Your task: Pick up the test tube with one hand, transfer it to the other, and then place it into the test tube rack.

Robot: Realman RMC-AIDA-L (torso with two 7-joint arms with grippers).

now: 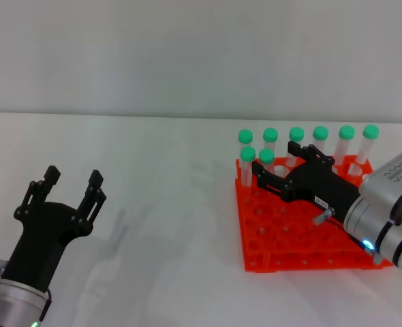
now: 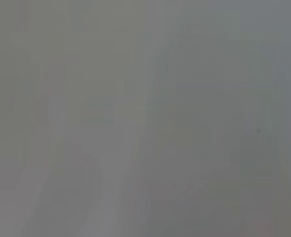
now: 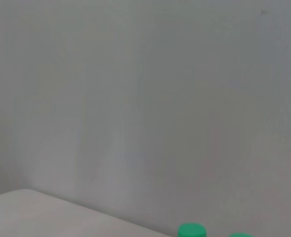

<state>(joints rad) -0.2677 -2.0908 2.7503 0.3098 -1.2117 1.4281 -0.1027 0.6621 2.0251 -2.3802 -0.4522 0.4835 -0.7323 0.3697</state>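
Observation:
The orange-red test tube rack (image 1: 283, 238) lies on the white table at the right. Several green-capped tubes stand in it: a back row and two in the second row. One second-row test tube (image 1: 266, 159) stands upright between the spread fingers of my right gripper (image 1: 274, 165), which is open above the rack's far left part and does not clamp the tube. My left gripper (image 1: 63, 191) is open and empty at the lower left, far from the rack. The right wrist view shows only two green caps (image 3: 192, 230) at its edge. The left wrist view shows nothing but grey.
The white table (image 1: 167, 225) spreads between the two arms. A pale wall (image 1: 187, 54) stands behind it. The back row of tubes (image 1: 320, 136) stands just beyond the right gripper's fingers.

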